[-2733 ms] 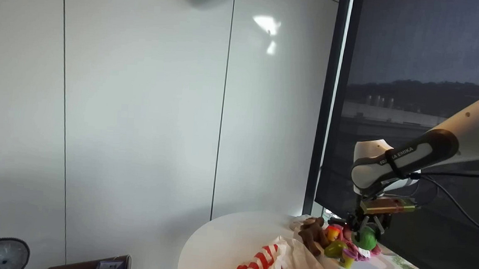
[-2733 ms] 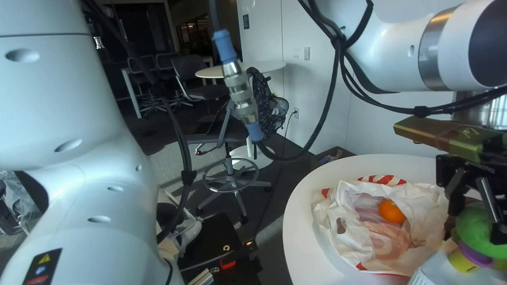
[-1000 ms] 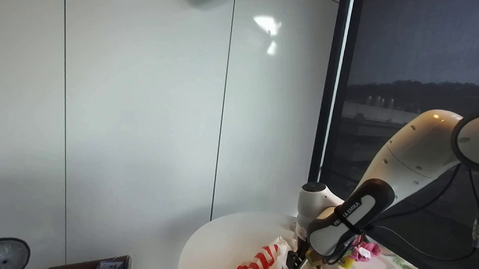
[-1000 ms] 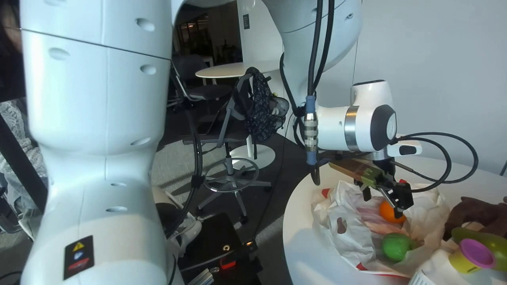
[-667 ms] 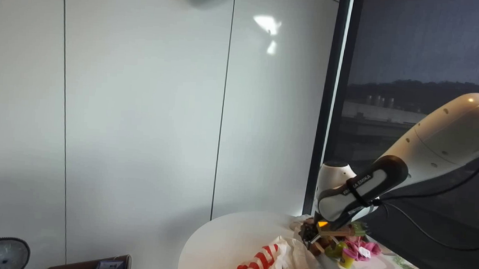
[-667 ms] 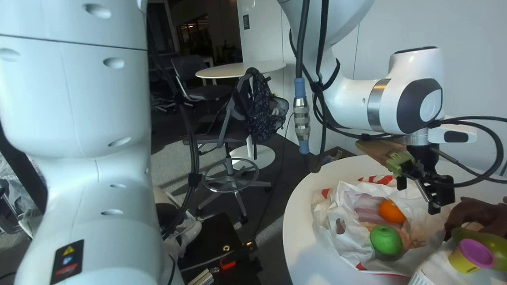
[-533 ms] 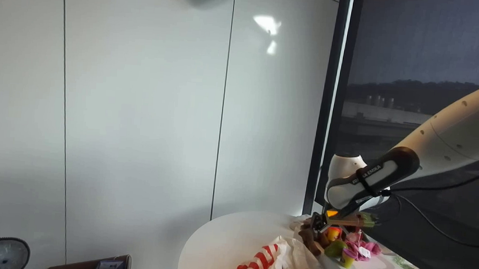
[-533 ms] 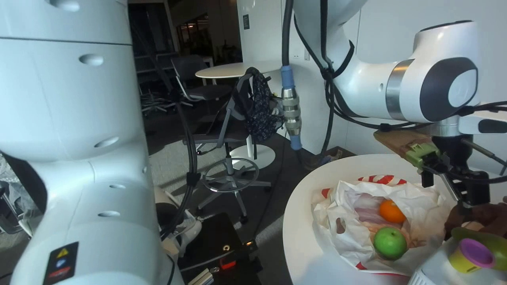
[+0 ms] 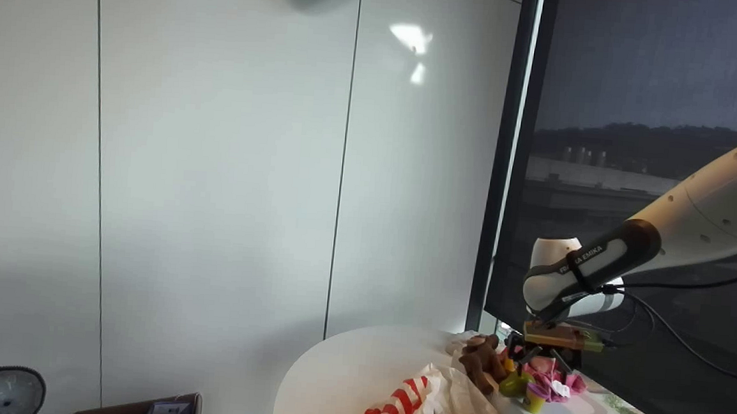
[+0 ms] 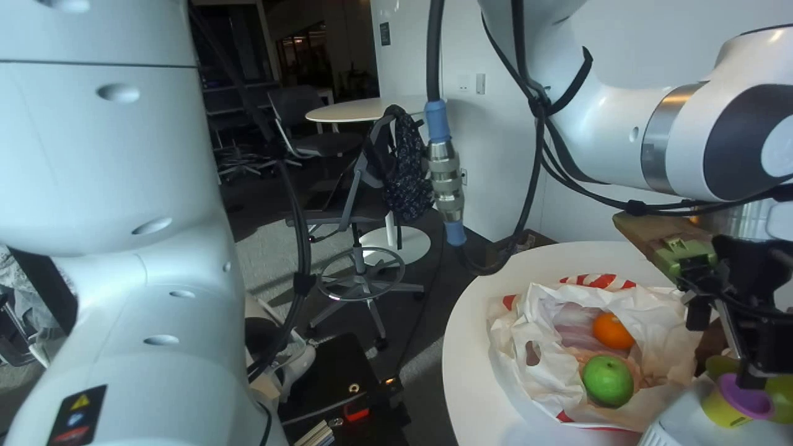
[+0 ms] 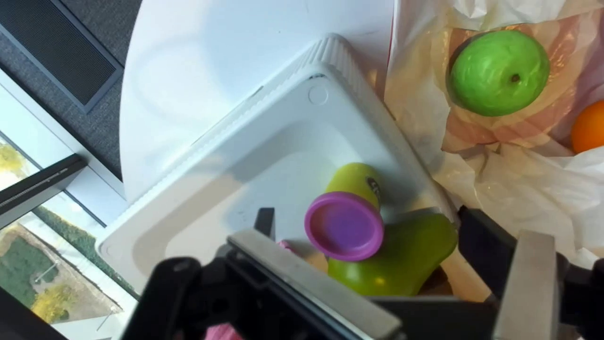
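The green apple (image 11: 500,73), gripped moments ago, now lies in the white bag (image 11: 514,184) near an orange (image 10: 613,331), so its transfer looks finished, while the empty gripper (image 11: 368,219), jaws apart, is back over a purple-lidded tub (image 11: 346,225) on the white box (image 11: 283,160).

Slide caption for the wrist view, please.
Open black end effector near a purple-lidded yellow cylindrical tub on a white plastic box, beside glossy green pear-shaped fruit.

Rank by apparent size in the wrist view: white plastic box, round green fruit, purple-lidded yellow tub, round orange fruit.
1. White plastic box
2. Round green fruit and purple-lidded yellow tub: too alike to rank
3. Round orange fruit: visible part only; the picture's edge cuts it off
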Motion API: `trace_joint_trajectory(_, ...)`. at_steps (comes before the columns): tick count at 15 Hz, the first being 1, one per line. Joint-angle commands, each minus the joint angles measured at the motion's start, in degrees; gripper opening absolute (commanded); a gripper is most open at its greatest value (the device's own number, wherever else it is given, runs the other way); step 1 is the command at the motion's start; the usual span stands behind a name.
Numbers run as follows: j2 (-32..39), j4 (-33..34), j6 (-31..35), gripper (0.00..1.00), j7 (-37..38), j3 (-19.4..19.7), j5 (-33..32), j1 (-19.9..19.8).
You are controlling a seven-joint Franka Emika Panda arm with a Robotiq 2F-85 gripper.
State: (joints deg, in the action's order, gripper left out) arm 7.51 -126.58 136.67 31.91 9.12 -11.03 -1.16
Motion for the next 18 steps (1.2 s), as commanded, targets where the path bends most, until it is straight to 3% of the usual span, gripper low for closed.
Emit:
trace_joint_trajectory(1, 3.0, 0.9, 0.8, 1.0, -2.0, -1.6, 6.5, -0.9)
trace_joint_trajectory(3, 5.0, 1.2, 2.0, 1.0, -2.5, -1.5, 7.4, -0.9)
trace_joint_trajectory(12, 10.3, 1.3, 12.4, 1.0, 0.1, 2.8, -1.0, 1.0)
trace_joint_trajectory(13, 10.5, 1.3, 12.8, 0.82, -0.2, 3.1, -1.6, 1.1)
trace_joint_trajectory(18, 9.3, 0.3, 13.8, 0.42, -0.3, 4.4, -3.9, 1.8)
